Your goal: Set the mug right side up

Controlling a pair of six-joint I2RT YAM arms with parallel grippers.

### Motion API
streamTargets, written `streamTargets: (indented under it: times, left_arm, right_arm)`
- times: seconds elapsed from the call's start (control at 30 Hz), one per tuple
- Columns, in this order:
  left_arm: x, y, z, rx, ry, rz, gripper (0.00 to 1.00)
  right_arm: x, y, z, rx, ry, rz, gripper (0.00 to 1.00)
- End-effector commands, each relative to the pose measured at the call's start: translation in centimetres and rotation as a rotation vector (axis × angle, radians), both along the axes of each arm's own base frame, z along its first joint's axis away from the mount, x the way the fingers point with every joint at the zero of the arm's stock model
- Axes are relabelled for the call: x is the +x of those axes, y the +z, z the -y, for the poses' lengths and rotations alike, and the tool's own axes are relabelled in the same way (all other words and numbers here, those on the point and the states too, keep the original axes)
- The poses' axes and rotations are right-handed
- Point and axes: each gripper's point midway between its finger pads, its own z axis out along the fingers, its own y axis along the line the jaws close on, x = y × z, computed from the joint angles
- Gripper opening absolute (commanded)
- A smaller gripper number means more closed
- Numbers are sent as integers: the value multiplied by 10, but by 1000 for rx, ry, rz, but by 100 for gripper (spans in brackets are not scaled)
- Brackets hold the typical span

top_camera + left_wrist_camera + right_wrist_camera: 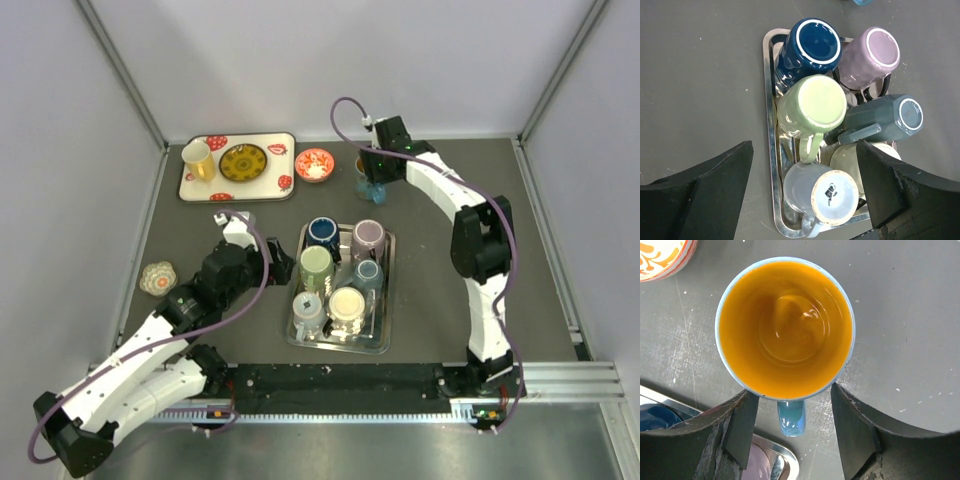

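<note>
Right gripper (793,399), fingers (742,422) spread wide and pinching nothing, flanks the handle (791,418) of the blue mug (785,325). The mug stands at 12 o'clock from the fingertips on the far side of the table (910,315), long axis vertical, orange mouth up, handle pointing back to 6 o'clock into the gap. A patterned bowl (660,255) sits at 10 o'clock. The left gripper (804,150), likewise spread and empty, hangs to the left of a tray (769,100) of upside-down mugs, well apart. The right arm is nearer, and a straight lift clear looks all that remains
</note>
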Motion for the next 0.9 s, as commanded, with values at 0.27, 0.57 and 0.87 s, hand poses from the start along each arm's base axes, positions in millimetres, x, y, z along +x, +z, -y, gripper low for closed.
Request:
streamTargets:
  times: [0.27, 0.57, 0.87]
  left_arm:
    - [1, 0, 2, -20, -4, 5, 88]
    - [-1, -3, 4, -29, -10, -3, 88]
    - [-2, -5, 6, -41, -16, -12, 87]
  right_arm:
    - [20, -13, 0, -55, -5, 15, 53]
    - [26, -1, 8, -74, -66, 52, 47]
    - [26, 24, 6, -49, -57, 93, 57]
